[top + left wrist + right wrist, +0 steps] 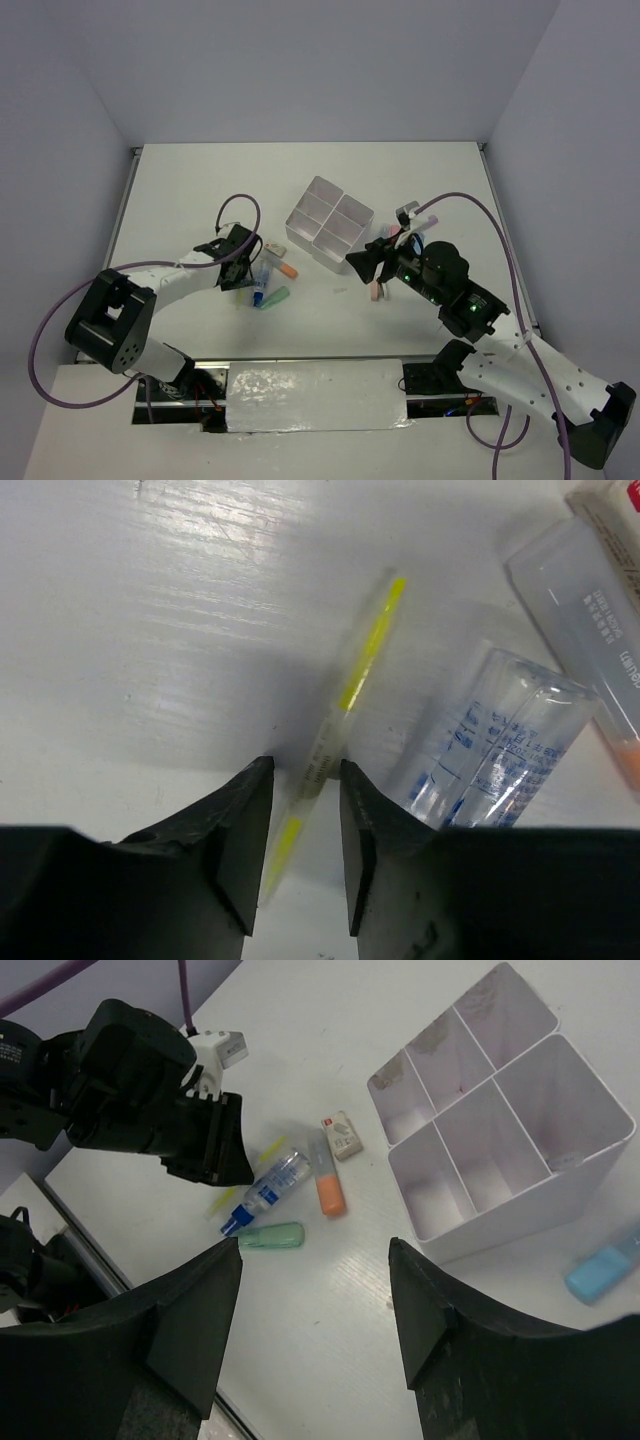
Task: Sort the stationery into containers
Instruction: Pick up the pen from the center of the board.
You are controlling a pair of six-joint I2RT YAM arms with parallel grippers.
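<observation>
Yellow pen (345, 695) lies flat on the desk (200, 190), left of and nearer than the white six-compartment box (520, 1215). Left tool (306, 780) straddles the middle of the pen, jaws partly open with a slim gap on each side, nothing gripped. Blue-capped tube (490, 750) is just beside the pen. Green highlighter (272, 1237) and orange highlighter (330, 1192) lie near. Right tool (315, 1250) hovers at the box's near-right side, jaws wide, nothing between them.
</observation>
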